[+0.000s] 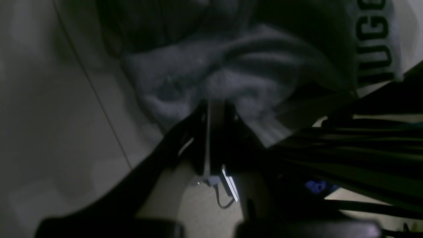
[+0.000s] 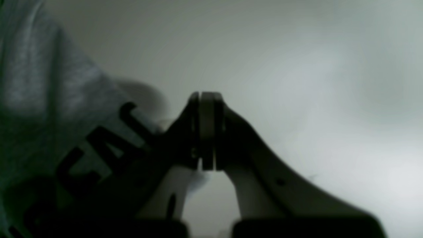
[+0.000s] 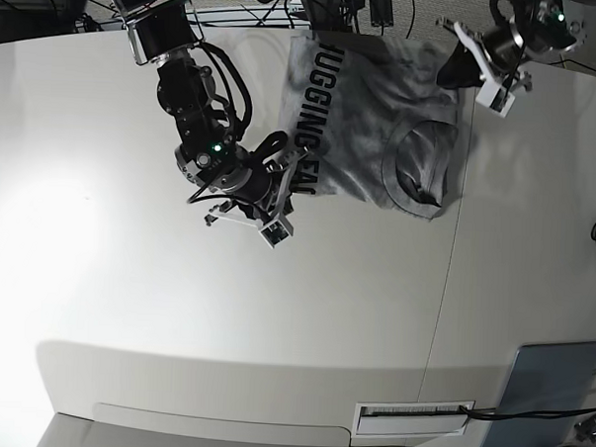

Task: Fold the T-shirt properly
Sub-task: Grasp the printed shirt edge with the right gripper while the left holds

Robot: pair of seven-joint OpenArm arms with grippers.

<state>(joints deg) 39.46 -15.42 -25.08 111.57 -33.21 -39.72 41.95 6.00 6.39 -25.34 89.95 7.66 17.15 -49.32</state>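
We see the heather-grey cotton T-shirt with black block lettering [image 3: 371,138] lying rumpled on the white table [image 3: 126,305] toward twelve o'clock. At its one o'clock corner the left gripper [image 1: 216,105] is clenched on a fold of the cloth. At its eight o'clock edge the right gripper [image 2: 206,130] is pressed closed on the cloth, just beside the lettering.

**Clearances and obstructions**

The white table [image 3: 128,275] lies bare across its near and left areas, giving open passage. The T-shirt [image 3: 381,138] covers the far centre. Both arms stand at its edges: the right gripper [image 3: 285,188] near-left, the left gripper [image 3: 453,72] far-right. A grey-blue pad [image 3: 548,393] occupies the near-right corner.
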